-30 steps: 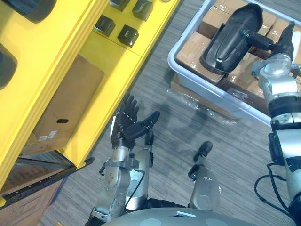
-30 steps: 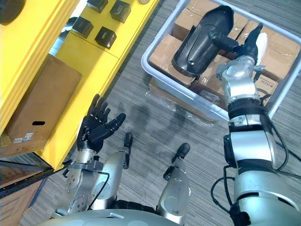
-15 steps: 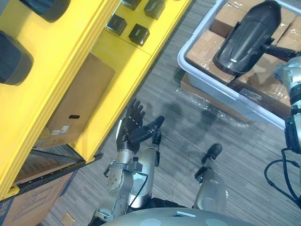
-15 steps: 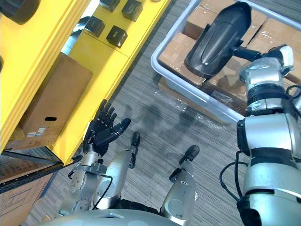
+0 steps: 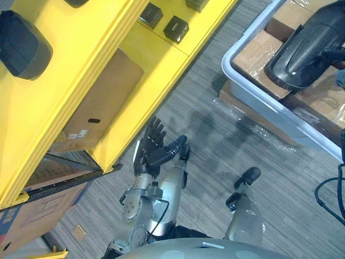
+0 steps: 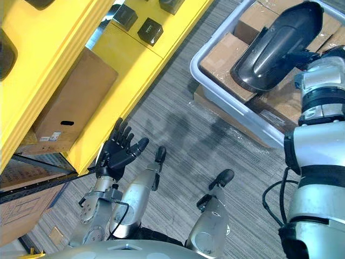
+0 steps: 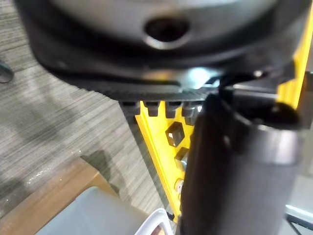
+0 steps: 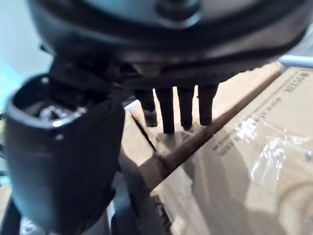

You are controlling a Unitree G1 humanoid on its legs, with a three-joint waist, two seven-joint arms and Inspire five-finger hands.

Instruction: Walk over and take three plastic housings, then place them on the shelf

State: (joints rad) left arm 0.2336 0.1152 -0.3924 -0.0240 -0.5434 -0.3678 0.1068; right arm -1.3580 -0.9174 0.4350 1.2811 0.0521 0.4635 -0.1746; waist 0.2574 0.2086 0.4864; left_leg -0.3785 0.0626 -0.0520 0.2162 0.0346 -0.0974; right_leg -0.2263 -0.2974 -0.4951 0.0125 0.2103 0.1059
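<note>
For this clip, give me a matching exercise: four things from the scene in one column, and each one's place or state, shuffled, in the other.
Things
1. black plastic housing
2. brown cardboard box
3. small black square blocks
4. left hand

Places or states
A. on top of a board of the yellow shelf
B. in the pale grey bin, on wrapped cartons
C. open, raised over the grey carpet
D. in the shelf's lower compartment

Pairs: 1-B, 2-D, 3-A, 4-C

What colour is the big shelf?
The shelf is bright yellow; the left eye view shows it best.
</note>
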